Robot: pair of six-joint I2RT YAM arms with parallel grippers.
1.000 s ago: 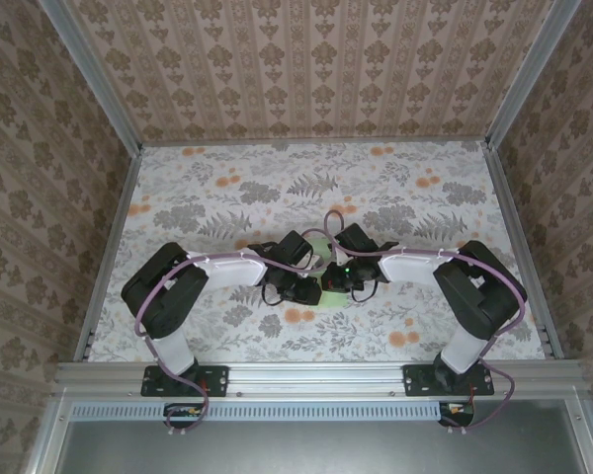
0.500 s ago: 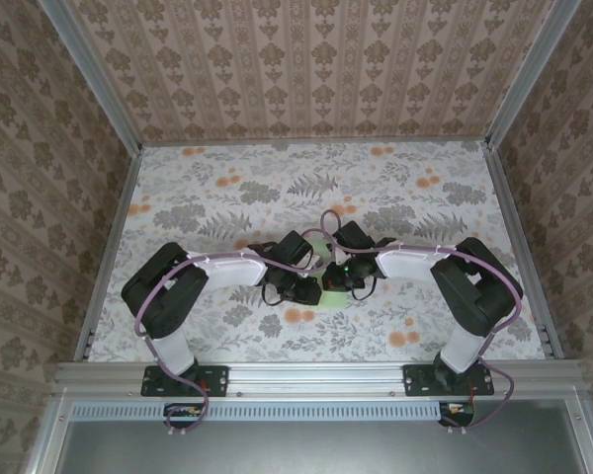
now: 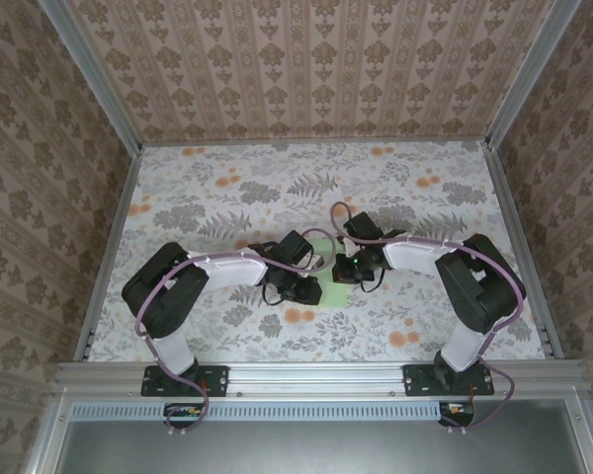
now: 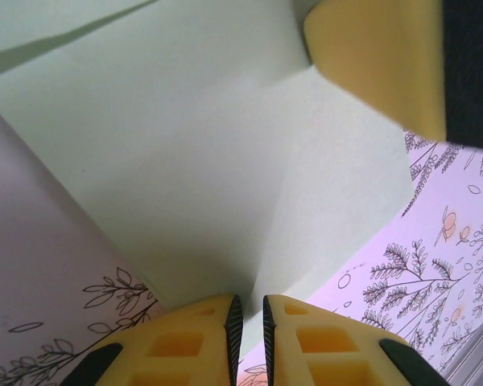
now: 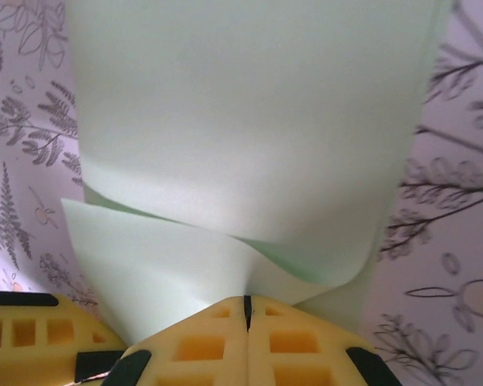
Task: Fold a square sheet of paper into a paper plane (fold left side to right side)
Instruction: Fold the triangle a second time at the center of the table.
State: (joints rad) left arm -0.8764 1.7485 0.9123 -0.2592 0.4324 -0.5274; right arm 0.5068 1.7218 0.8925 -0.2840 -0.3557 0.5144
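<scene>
Top view, table: a flat surface is covered by a pale cloth printed with grey ferns and orange blossoms.
Top view, paper plane: a pale-green sheet is seen near the middle of the table, between the two wrists and largely hidden under them.
Top view, left gripper: it is lowered onto the paper's left part; the jaw state cannot be told from here.
Top view, right gripper: it is lowered at the paper's right part, just beside the left gripper.
Left wrist view, paper: the surface is matte and smooth, with a straight folded edge near the top; the near corner tapers into the slit between the fingers.
Left wrist view, fingers: yellow blocks with square pockets are brought almost together, and the paper's corner is seen between them.
Left wrist view, far pad: a yellow pad of the right gripper is seen at the sheet's upper right edge.
Right wrist view, fingers: they are pressed together, with the paper lying under the tips.
Right wrist view, paper: an upper layer is lifted in a soft curl over a flatter lower layer.
</scene>
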